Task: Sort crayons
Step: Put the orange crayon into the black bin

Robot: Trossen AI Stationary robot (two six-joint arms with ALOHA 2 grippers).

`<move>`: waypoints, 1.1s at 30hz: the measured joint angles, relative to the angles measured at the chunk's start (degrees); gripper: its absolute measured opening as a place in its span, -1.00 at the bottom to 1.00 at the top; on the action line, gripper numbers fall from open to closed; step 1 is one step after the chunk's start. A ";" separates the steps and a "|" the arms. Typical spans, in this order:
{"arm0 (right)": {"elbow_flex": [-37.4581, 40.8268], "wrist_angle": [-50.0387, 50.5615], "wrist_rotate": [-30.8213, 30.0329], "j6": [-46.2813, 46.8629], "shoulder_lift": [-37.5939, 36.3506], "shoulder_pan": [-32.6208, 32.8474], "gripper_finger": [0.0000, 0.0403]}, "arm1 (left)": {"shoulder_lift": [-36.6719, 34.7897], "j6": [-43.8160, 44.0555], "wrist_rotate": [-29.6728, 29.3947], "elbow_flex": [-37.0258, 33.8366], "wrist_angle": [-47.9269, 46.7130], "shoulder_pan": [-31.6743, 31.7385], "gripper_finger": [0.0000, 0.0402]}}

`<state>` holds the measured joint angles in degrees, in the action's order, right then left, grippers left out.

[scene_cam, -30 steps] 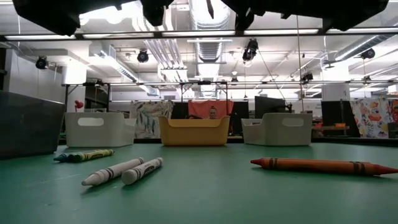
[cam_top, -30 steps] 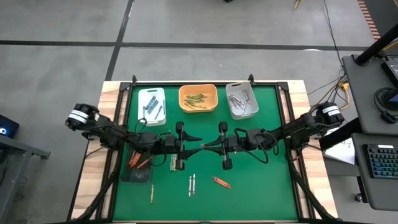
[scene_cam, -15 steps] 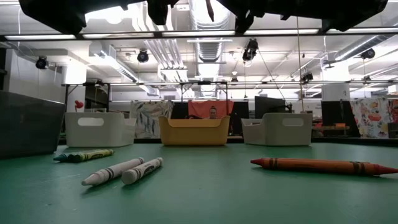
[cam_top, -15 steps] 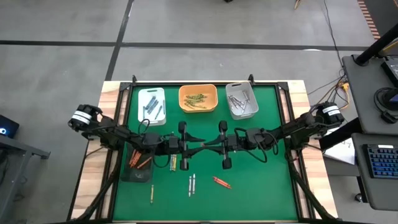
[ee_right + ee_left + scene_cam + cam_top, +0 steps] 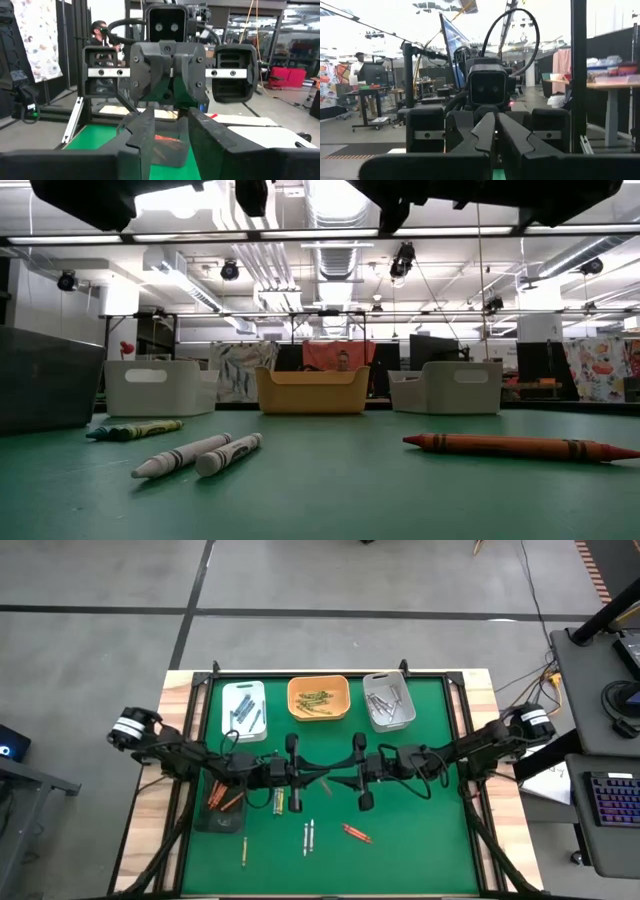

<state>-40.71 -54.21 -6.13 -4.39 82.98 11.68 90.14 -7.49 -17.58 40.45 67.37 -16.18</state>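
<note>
Above the middle of the green table my two grippers face each other, tip to tip. My left gripper (image 5: 308,778) (image 5: 495,132) is shut on nothing, and a red-orange crayon (image 5: 325,780) is loose below them. My right gripper (image 5: 345,778) (image 5: 168,135) is open, its fingers standing apart with nothing between them. Loose crayons lie on the table nearer the front: a yellow-olive pair (image 5: 279,802), two grey-white ones (image 5: 308,837) (image 5: 200,453), a red-orange pair (image 5: 356,832) (image 5: 520,446), and one more (image 5: 243,852). My left gripper has nothing between its two fingers, coming level from the table's left. The crayon slants away from the fingertips, below the grippers. In the left wrist view the shut fingers hold no crayon.
Three trays stand along the far edge: a white one (image 5: 243,710) with dark blue-grey crayons, an orange one (image 5: 318,698) with yellow-olive crayons, a grey one (image 5: 389,702) with grey-white crayons. A dark tray (image 5: 222,802) at the left holds red-orange crayons.
My left gripper has shut, and my right gripper, which held the crayon, has opened and let go. Both arms have kept their places, and the crayon now slants below the grippers.
</note>
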 joint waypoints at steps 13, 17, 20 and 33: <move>-7.41 37.17 -12.04 9.22 -4.61 -0.07 -0.46 | -8.72 6.22 0.09 -0.07 -42.81 0.09 -0.99; -12.26 49.56 -11.93 10.40 -4.52 -0.07 -0.49 | -8.47 7.17 0.09 -0.09 -50.05 1.18 -0.94; -15.44 56.50 -11.93 11.03 -4.48 0.04 -0.49 | -7.31 6.36 1.19 -0.09 -51.99 1.70 -0.80; -19.56 66.05 -11.46 12.33 -4.98 1.22 -0.51 | 1.00 -0.90 8.09 0.02 -47.41 4.76 -0.18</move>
<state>-60.27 11.84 -17.59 7.94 78.00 12.90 91.14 -8.39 -9.49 40.47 19.96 -11.42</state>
